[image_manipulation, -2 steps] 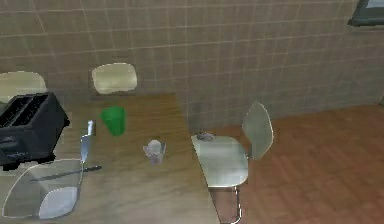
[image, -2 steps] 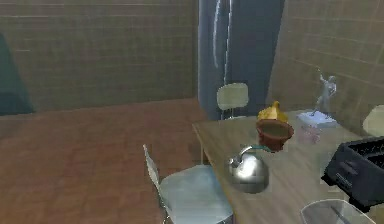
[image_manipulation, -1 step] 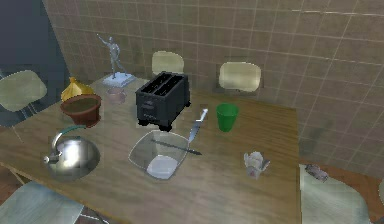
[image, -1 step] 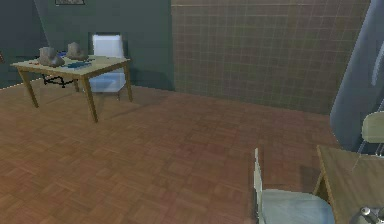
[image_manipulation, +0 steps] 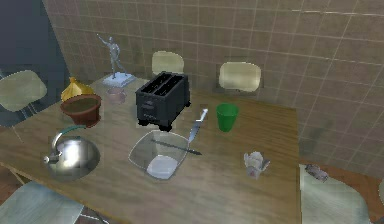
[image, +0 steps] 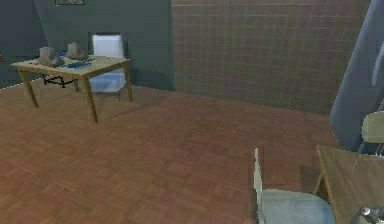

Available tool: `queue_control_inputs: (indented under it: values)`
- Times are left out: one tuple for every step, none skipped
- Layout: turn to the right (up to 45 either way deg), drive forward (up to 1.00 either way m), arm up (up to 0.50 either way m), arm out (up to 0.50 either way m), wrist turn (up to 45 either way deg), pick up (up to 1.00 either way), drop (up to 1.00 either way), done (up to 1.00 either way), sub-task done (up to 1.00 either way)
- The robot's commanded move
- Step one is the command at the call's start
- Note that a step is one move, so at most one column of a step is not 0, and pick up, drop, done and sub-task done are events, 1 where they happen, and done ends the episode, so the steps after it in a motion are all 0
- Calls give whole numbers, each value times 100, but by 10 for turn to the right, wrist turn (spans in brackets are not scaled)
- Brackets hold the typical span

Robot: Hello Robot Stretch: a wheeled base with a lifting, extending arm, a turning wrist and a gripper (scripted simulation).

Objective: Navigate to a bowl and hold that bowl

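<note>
On the arm side view's wooden bench [image_manipulation: 300,130], I have a clear bowl [image_manipulation: 160,157] near the front edge, about mid-picture. It sits upright, with a pale patch inside it. A long utensil [image_manipulation: 197,125] lies slanted just beside its far rim. Left of the clear bowl is a round metallic vessel [image_manipulation: 72,155] with a small dark knob at its left side. Farther back on the left stands a brown bowl [image_manipulation: 82,110], with something yellow [image_manipulation: 76,89] just behind it. A black toaster [image_manipulation: 162,100] stands behind the clear bowl, and a green cup [image_manipulation: 228,117] stands upright to the toaster's right, apart from it. A small whitish item [image_manipulation: 256,163] sits toward the right front of the bench; I cannot tell what it is. Pale chairs [image_manipulation: 240,76] line the far side against a tiled wall [image_manipulation: 310,45].

Looking ahead, I see a wood floor [image: 170,150], a far bench [image: 72,68] with a few small things on top, and a white chair [image: 108,48] behind it. The near bench's corner [image: 355,180] shows at the lower right.

I cannot tell the end effector's state.
</note>
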Motion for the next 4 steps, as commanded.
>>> queue_control_inputs:
  values:
    - [0, 0, 38, 0, 0, 0, 0, 0, 0]
    - [0, 0, 0, 16, 0, 0, 0, 0, 0]
    - [0, 0, 0, 0, 450, 0, 0, 0, 0]
    - [0, 0, 0, 0, 450, 0, 0, 0, 0]
